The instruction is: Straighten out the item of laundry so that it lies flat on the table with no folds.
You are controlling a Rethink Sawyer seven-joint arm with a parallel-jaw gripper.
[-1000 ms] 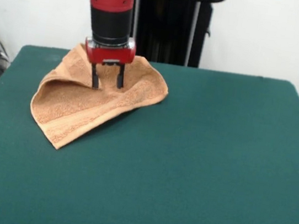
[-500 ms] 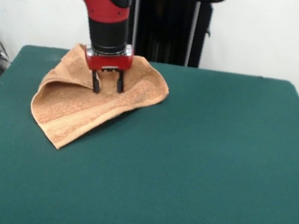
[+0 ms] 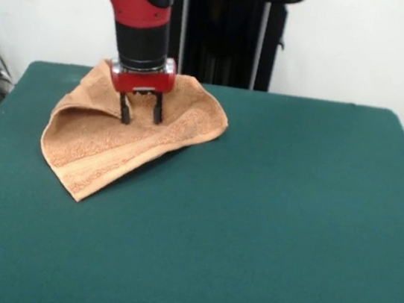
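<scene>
Towel (image 3: 112, 146) lies at the bench's (image 3: 266, 228) ten o'clock, near the far-left corner, its right end reaching the middle of the green top. It is tan-orange terry, folded over on itself into a rough triangle: one point reaches toward seven o'clock, a rounded fold sits at its three o'clock side, and the far edge runs close along the bench's back edge. A raised crease crosses its left part, and a woven band runs diagonally across the near layer.

Above the towel's twelve o'clock area the red and black arm (image 3: 143, 7) comes down from the top left. Its claw (image 3: 140, 113) is released, the two dark fingers (image 3: 125, 109) spread apart with cloth showing between them, tips at or just above the towel's upper layer; whether they touch it cannot be told.

No readable writing or label shows on the arm, towel or bench. Behind the bench stands the black pedestal (image 3: 229, 35) at twelve o'clock.
</scene>
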